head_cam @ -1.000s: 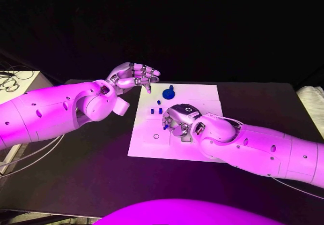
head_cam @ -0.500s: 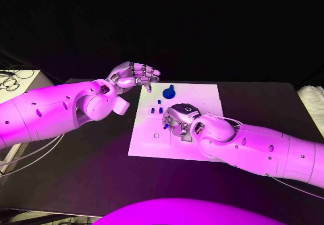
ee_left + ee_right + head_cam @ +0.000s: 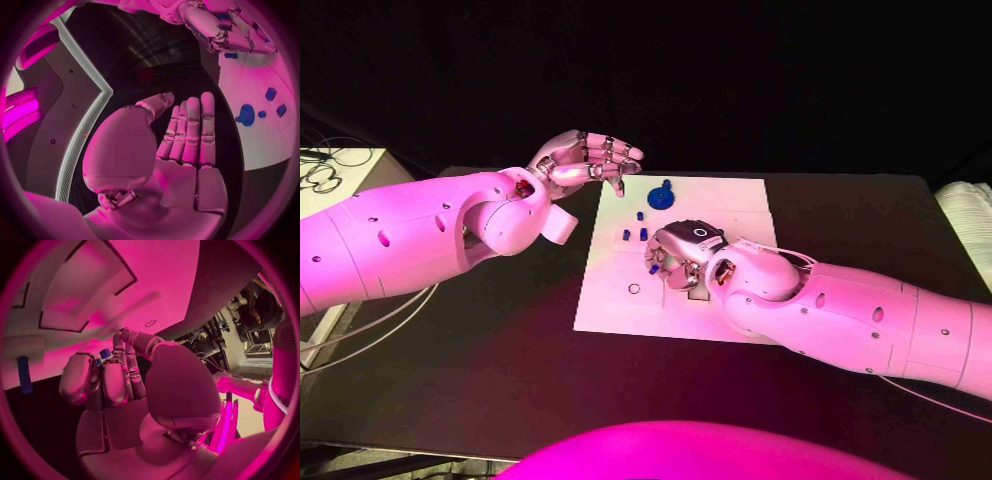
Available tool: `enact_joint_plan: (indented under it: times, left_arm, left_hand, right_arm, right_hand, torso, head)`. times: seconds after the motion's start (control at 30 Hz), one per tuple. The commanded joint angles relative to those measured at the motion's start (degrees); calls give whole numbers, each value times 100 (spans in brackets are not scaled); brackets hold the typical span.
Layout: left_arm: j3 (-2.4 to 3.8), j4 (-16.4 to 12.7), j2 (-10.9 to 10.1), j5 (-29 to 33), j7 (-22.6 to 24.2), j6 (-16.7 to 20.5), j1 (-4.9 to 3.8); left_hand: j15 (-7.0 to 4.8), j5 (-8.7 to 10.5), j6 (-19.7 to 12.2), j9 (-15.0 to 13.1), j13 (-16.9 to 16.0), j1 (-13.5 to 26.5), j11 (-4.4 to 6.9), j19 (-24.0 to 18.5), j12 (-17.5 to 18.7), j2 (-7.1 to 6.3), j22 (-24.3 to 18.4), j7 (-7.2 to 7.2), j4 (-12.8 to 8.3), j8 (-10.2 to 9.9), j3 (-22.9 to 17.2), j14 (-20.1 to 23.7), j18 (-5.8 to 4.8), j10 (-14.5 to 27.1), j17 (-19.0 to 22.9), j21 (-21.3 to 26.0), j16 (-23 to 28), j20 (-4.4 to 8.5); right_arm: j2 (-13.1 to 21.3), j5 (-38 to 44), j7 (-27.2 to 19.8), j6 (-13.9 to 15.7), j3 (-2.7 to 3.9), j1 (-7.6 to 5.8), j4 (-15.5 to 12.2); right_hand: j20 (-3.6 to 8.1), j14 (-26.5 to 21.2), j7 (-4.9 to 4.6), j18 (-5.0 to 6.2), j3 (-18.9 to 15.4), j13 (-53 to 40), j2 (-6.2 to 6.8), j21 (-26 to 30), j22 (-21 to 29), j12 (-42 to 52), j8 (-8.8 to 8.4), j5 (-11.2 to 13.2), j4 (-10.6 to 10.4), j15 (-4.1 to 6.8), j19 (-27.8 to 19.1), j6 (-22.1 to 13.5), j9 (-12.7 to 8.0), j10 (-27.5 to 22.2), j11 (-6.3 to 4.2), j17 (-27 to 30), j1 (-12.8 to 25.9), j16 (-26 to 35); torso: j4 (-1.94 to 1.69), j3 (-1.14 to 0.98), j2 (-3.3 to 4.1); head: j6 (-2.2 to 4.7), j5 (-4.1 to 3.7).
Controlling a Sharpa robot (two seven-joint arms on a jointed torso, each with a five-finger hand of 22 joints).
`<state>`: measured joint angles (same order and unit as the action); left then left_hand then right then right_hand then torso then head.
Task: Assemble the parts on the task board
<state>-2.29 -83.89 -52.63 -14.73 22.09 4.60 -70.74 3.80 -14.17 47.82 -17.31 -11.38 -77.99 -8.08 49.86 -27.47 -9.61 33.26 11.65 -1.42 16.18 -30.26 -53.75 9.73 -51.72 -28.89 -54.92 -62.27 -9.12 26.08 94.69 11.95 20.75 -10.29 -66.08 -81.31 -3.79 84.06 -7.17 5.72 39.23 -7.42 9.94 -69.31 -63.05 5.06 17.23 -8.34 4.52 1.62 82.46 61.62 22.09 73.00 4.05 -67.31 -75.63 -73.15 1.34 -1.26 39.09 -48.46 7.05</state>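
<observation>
The right hand [image 3: 678, 258] was down on the middle of the board [image 3: 733, 205], fingers curled in over the white surface. A small blue part [image 3: 653, 268] showed at its fingertips; in the right wrist view a blue part [image 3: 105, 353] peeked between the fingers, but whether it was truly pinched or just lying under them, I couldn't tell. A small round hole [image 3: 633, 290] sat on the board just nearer the robot, apart from the fingers.

Farther out, a few loose blue parts [image 3: 635, 236] lay beside the hand, and beyond them a round blue part [image 3: 664, 192] with a stem stood near the board's far edge. The left wrist view caught that round part [image 3: 245, 114] too.

The left hand [image 3: 586, 160] hung above the counter [image 3: 502, 330] by the board's far left corner, holding nothing; the left wrist view showed the palm [image 3: 187, 165] bare and the fingers straight and side by side.

The risk, as I judged it: with the right hand's fingers hiding the part, a poor hold could let it slip or tip on the way to its seat. The curled fingers also sat close to the loose parts and could knock them out of place.
</observation>
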Motion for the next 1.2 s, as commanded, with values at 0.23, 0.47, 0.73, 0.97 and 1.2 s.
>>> enact_joint_plan:
  times: [0.23,0.47,0.73,0.97,1.2]
  left_arm:
    - [4,-17,2,29,29,-104,-1]
    - [4,-18,-4,29,17,-110,-2]
    - [4,-15,-10,29,-1,-124,-2]
    - [4,-8,-16,29,-17,-144,-2]
    - [4,-14,-36,29,-19,-153,-2]
  left_hand:
    - [8,-10,-45,5,8,36,2,43,-16,0,-6,9,2,26,30,-22,86,57,4,21,35,1]
    - [8,-10,-45,5,8,36,2,43,-16,0,-6,9,2,26,30,-22,86,57,4,21,35,1]
    - [10,-10,-50,8,12,29,-1,47,-17,4,-12,10,4,34,30,-20,87,74,4,28,38,0]
    - [10,-10,-50,8,12,29,-1,47,-17,4,-12,10,4,34,30,-20,87,74,4,28,38,0]
    - [10,-10,-50,8,12,29,-1,47,-17,4,-12,10,4,34,30,-20,87,74,4,28,38,0]
  right_arm:
    - [-53,-190,-234,-154,-50,15,112]
    - [-31,-227,-240,72,-58,15,129]
    - [51,-259,-264,340,-61,15,73]
    - [357,-308,-320,661,-49,-7,-208]
    - [914,-774,-524,753,74,-197,-543]
  right_hand:
    - [-123,171,-150,11,-82,124,85,280,287,-148,-277,-60,-47,-138,-190,-450,-24,-560,91,84,254,5]
    - [-219,-49,-210,132,-97,254,205,803,861,-121,-397,-61,-20,-233,-489,-618,-43,-1097,198,559,258,319]
    - [-304,-535,-200,330,-358,342,285,1750,1852,16,-679,-47,79,-312,-1047,-1006,-116,-1880,286,1425,83,851]
    - [-328,-660,-174,368,-622,305,246,1937,2014,261,-758,-71,87,-330,-1156,-1076,-130,-2094,304,1605,-62,867]
    - [-260,-325,-256,246,-507,257,203,1353,1350,756,-749,-127,21,-276,-746,-909,-121,-1745,238,1214,-5,426]
  torso:
    - [-1,-1,-1]
    - [6,-4,-4]
    - [8,-9,-4]
    - [11,-7,-5]
    - [17,0,-10]
  head:
    - [-25,6]
    - [-17,11]
    - [-12,2]
    - [22,-42]
    - [123,-132]
